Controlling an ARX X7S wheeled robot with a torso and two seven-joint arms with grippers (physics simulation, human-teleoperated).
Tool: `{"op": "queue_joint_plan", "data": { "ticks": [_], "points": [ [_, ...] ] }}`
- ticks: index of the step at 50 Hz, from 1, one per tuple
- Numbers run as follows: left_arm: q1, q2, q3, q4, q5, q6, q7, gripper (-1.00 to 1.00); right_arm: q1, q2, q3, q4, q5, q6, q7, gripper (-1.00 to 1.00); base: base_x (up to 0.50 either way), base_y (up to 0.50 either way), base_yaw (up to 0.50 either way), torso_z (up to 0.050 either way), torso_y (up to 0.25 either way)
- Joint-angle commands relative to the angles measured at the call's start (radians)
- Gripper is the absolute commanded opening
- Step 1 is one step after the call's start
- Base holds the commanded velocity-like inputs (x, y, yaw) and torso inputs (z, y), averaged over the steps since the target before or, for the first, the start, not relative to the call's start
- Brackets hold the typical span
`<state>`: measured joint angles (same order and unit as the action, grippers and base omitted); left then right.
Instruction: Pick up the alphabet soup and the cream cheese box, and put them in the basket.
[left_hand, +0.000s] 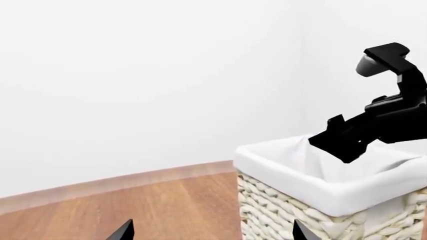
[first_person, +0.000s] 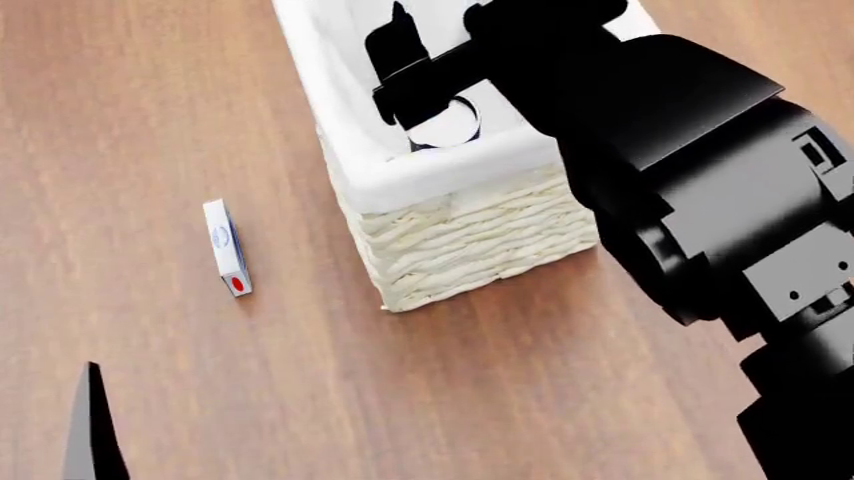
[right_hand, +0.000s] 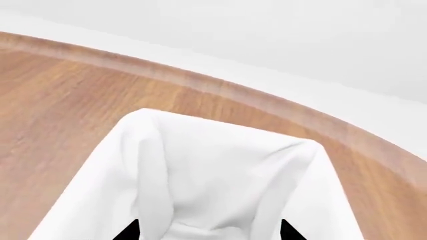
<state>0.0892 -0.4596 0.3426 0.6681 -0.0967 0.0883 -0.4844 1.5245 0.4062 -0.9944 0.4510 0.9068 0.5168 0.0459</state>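
Soup can: your head view shows only a pale round top (first_person: 447, 122) down inside the basket, half hidden by your right arm; you cannot tell the label from here.
Cheese box (first_person: 227, 247): lies flat on the wood floor (first_person: 160, 110) at about 9 o'clock from the basket, well apart from it, red mark at its near end.
Basket (first_person: 461, 235): stands upright on the floor, white liner (left_hand: 313, 185) folded over the woven wall.
Right gripper (right_hand: 209, 231): your arm reaches over the basket's opening; the wrist view looks straight into the liner, two dark fingertips (right_hand: 128, 232) set apart with nothing between them, so it reads as spread.
Left gripper (left_hand: 212, 232): low and clear of the basket, at about 7 o'clock from it in your head view; two fingertips (left_hand: 122, 232) wide apart, holding nothing.
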Motion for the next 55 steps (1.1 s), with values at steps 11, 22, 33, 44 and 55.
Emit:
{"op": "queue_joint_plan", "data": {
  "ticks": [11,22,33,44,55],
  "points": [
    [-0.017,0.009,0.027,-0.020,0.007,-0.001,0.007,1.00,-0.129,0.322,0.140,-0.757,0.192,0.048,0.355,1.00,0.00,0.00,0.00,0.000,0.000],
    [-0.008,0.007,0.040,-0.006,0.017,0.002,0.005,1.00,-0.336,0.523,0.096,-1.175,-0.009,-0.005,0.631,1.00,0.00,0.00,0.00,0.000,0.000],
    [-0.024,0.007,0.038,-0.016,0.015,-0.007,0.004,1.00,-0.658,0.628,0.073,-1.266,-0.201,-0.267,0.821,1.00,0.00,0.00,0.00,0.000,0.000],
    [-0.042,0.010,0.048,-0.029,0.013,-0.013,0.011,1.00,-0.831,0.610,-0.005,-1.199,-0.358,-0.404,0.841,1.00,0.00,0.00,0.00,0.000,0.000],
    [-0.157,0.097,0.065,-0.338,-0.148,0.015,0.087,1.00,-0.878,0.597,-0.022,-1.154,-0.391,-0.472,0.826,1.00,0.00,0.00,0.00,0.000,0.000]
  ]
}}
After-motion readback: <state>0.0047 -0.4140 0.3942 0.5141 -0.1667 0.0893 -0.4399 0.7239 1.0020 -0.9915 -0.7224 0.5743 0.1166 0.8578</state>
